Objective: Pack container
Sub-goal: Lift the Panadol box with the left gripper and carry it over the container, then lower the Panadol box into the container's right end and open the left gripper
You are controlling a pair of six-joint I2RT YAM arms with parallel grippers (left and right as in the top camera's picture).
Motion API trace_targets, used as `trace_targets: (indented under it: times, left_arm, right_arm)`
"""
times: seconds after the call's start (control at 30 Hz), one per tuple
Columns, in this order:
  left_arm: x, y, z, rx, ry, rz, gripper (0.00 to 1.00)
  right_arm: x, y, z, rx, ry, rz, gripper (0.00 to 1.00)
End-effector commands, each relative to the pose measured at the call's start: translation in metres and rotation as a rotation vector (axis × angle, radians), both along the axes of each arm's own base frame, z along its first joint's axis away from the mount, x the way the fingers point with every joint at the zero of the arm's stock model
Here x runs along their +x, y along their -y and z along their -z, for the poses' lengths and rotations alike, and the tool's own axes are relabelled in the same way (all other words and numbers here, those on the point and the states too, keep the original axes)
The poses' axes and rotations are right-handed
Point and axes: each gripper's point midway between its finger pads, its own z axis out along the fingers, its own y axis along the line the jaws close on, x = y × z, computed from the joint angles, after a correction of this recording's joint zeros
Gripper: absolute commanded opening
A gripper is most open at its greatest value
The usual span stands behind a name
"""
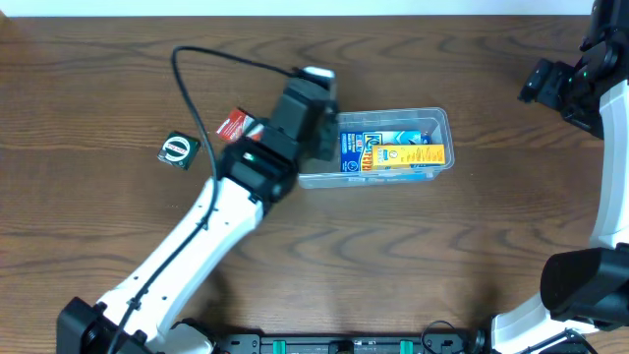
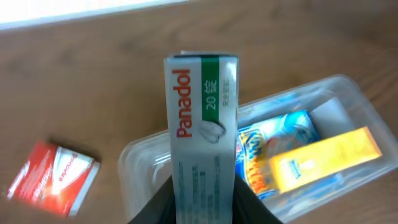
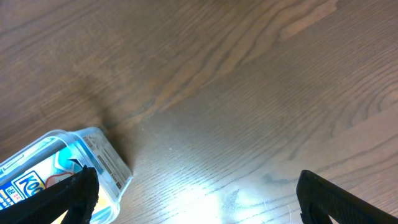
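The clear plastic container (image 1: 432, 120) sits mid-table with a blue box (image 1: 356, 149) and a yellow box (image 1: 418, 155) lying inside. In the left wrist view the container (image 2: 146, 165) is below my left gripper (image 2: 204, 202), which is shut on a white and green Panadol box (image 2: 202, 112), held upright over the container's left end. In the overhead view the left gripper (image 1: 316, 110) covers that end. My right gripper (image 3: 196, 193) is open and empty above bare table at the far right; the container's corner (image 3: 102, 152) shows at its left.
A red and white box (image 1: 234, 125) lies on the table just left of the container, also in the left wrist view (image 2: 53, 177). A small dark green box (image 1: 180, 149) lies further left. A black cable (image 1: 197, 74) loops above the left arm.
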Motion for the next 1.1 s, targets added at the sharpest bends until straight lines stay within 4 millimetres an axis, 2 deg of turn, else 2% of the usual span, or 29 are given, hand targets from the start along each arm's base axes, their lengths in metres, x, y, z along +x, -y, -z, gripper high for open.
trace_targets:
  times: [0.0,0.13,0.23,0.4,0.6,0.77,1.07]
  left_arm:
    - [0.007,0.012,-0.027,0.092,0.159,0.025,0.24]
    - [0.010,0.044,-0.036,0.101,0.258,0.098,0.24]
    - [0.013,0.066,-0.030,0.107,0.289,0.142,0.24]
    - [0.020,0.092,0.002,0.147,0.285,0.195,0.24]
    - [0.021,0.121,0.042,0.278,0.311,0.322,0.24]
    - [0.017,0.134,0.053,0.428,0.378,0.458,0.24]
    - [0.014,0.137,0.055,0.666,0.483,0.645,0.24]
  right_arm:
    - [-0.001,0.003,0.002,0.001,-0.007,0.005,0.99]
    - [-0.001,0.003,0.002,0.001,-0.007,0.005,0.99]
    - [-0.001,0.003,0.002,0.001,-0.007,0.005,0.99]
    - [-0.001,0.003,0.002,0.001,-0.007,0.005,0.99]
    - [-0.001,0.003,0.002,0.001,-0.007,0.005,0.99]
    - [-0.001,0.003,0.002,0.001,-0.007,0.005,0.99]
    - [-0.001,0.003,0.002,0.001,-0.007,0.005,0.99]
